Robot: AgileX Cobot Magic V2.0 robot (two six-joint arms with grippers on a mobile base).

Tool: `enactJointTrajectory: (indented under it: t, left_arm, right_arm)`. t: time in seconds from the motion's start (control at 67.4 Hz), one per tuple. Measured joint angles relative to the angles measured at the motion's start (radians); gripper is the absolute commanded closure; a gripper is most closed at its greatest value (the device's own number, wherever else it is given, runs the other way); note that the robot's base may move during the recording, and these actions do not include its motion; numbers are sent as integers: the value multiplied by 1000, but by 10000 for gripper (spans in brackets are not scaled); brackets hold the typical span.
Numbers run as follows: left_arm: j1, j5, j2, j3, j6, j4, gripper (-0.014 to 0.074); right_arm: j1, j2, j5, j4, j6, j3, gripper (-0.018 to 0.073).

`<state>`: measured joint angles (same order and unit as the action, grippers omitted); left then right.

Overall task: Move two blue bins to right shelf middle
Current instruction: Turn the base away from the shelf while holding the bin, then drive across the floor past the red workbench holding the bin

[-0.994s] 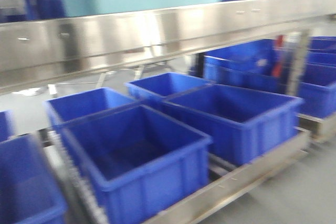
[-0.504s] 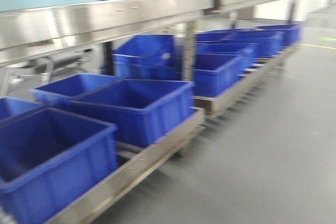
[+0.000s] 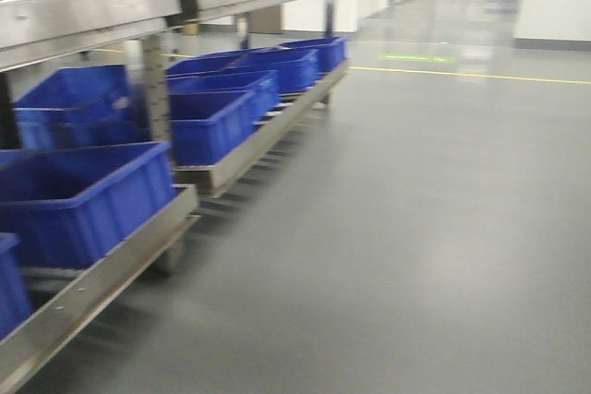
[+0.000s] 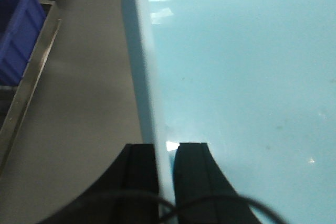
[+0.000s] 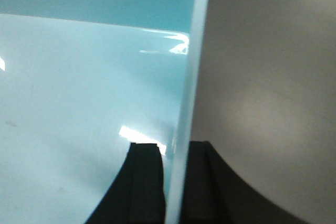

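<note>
A light-blue bin fills both wrist views. My left gripper (image 4: 167, 148) is shut on the bin's left wall (image 4: 149, 77), one black finger outside and one inside above the bin floor (image 4: 241, 87). My right gripper (image 5: 178, 145) is shut on the bin's right wall (image 5: 191, 66), with the bin's inside (image 5: 79, 77) to its left. A long tiered rack of brushed stainless steel (image 3: 92, 11) runs along the left of the front view. Several dark blue bins (image 3: 83, 191) sit on its lowest tier, and more bins (image 3: 208, 122) stand farther along. The grippers do not show in the front view.
Open grey floor (image 3: 416, 209) spreads to the right of the rack, with a yellow line (image 3: 480, 74) across it far off. The rack's low front rail (image 3: 102, 269) juts toward the floor. A dark blue bin (image 4: 16, 24) and a steel rail (image 4: 29, 85) lie left of the held bin.
The front view has swung to the right: the rack and its dark blue bins slid from the centre to the left edge, and open floor now fills most of the view.
</note>
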<state>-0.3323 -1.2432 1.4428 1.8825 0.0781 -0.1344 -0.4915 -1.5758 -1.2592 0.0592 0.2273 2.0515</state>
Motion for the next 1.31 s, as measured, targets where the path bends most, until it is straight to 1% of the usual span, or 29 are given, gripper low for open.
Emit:
enactJointTrajectory:
  t: [1.306]
  left_arm:
    - [0, 0, 0, 0, 0, 0, 707]
  right_arm:
    - [0, 0, 0, 2, 0, 0, 711]
